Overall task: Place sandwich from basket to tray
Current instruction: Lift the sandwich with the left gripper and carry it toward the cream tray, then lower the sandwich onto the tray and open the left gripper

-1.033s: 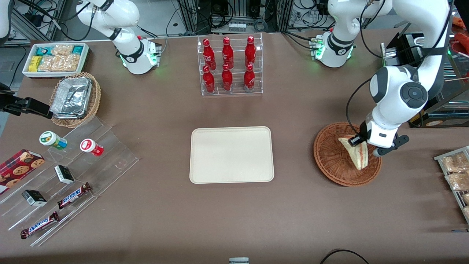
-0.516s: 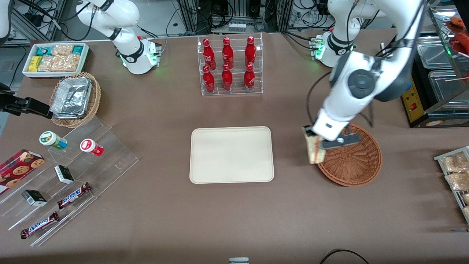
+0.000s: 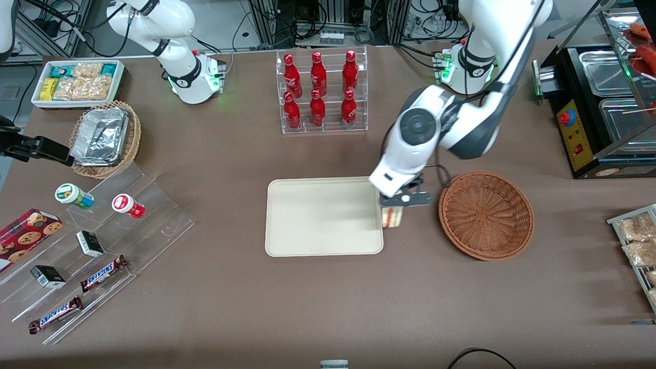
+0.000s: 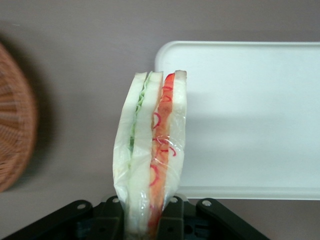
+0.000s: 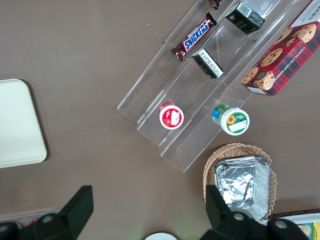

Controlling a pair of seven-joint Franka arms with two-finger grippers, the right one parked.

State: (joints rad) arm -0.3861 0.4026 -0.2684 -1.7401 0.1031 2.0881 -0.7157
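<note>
My gripper (image 3: 393, 207): clamped tight on the sandwich, hanging in the air over the tray's edge at the working arm's end, between tray and basket.
Sandwich (image 4: 150, 155): in my grasp, clear of the basket; the wrist view shows it standing on end between my fingers (image 4: 172, 220), green layer on one side, red and pink on the other, clear wrap shining.
Tray (image 3: 318, 225): cream, flat on the table at the middle; in the front view my sandwich sits at its 3 o'clock edge.
Basket (image 3: 486, 215): reddish-brown wicker with nothing in it, at 3 o'clock from the tray, near but not touching it.
Surface: one brown table (image 3: 328, 307), matte, with soft shadow on the tray beside my wrist.
Bottle rack (image 3: 322, 92): clear stand of six red bottles, at 12 o'clock from the tray, farther from the front camera.
Parked arm's end: clear stepped shelf (image 3: 97, 246) with Snickers bars (image 3: 102, 274), two small tubs and a cookie box (image 3: 23, 236); tan basket with foil (image 3: 105, 138); white bin of snack packets (image 3: 77, 82).
Room: cables and frame legs past the table's edge at 12 o'clock; steel pans (image 3: 607, 77) toward the working arm's end.
</note>
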